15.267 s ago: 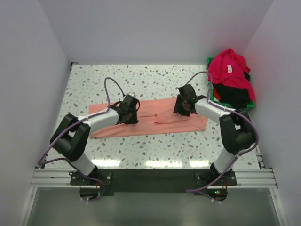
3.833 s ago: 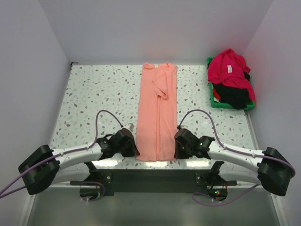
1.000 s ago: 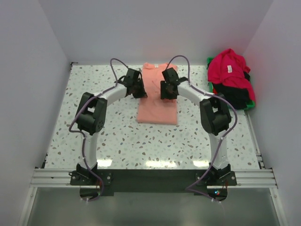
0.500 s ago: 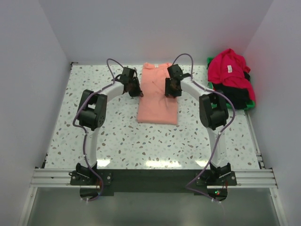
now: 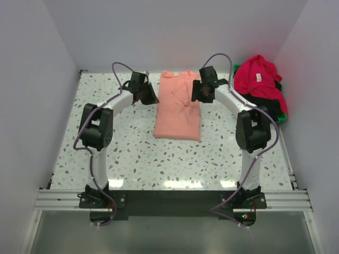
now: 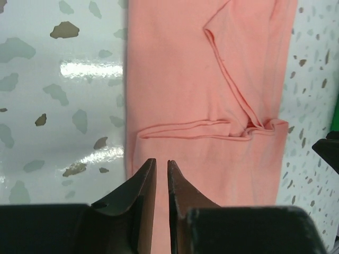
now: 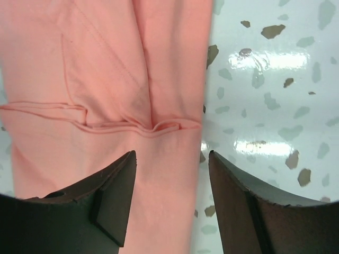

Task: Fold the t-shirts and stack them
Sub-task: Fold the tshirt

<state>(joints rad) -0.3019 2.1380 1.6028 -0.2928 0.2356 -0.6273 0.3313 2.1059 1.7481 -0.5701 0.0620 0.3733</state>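
Surface: white tabletop (image 5: 106, 148) speckled with grey and brown chips, boxed in by plain pale walls on three sides.
Salmon-pink shirt: soft salmon-pink short-sleeved t-shirt (image 5: 178, 108), folded into a narrow rectangle, lies flat at 12 o'clock from the table's middle, with its far end close to the back wall.
Fold detail: both wrist views show one layer's hem (image 6: 212, 129) running crosswise over the layer beneath, with a sleeve folded in on top.
Left gripper: black two-finger left gripper (image 6: 161, 164) is at the shirt's 9 o'clock edge, near the far end; in the top view it is just beside the cloth.
Left jaws: parted by only a thin slit, with nothing between them.
Right gripper: black two-finger right gripper (image 7: 172, 156) is at the shirt's 3 o'clock edge, opposite the left one.
Right jaws: spread wide and empty, straddling the line where the cloth edge meets bare table.
Bin: green plastic bin (image 5: 284, 117) sits at 2 o'clock, against the right wall.
Crimson shirt: crumpled crimson red t-shirt (image 5: 257, 79) with a white label heaps over the bin's top.
Black shirt: bunched black t-shirt (image 5: 262, 108) lies under the crimson one, inside the bin.
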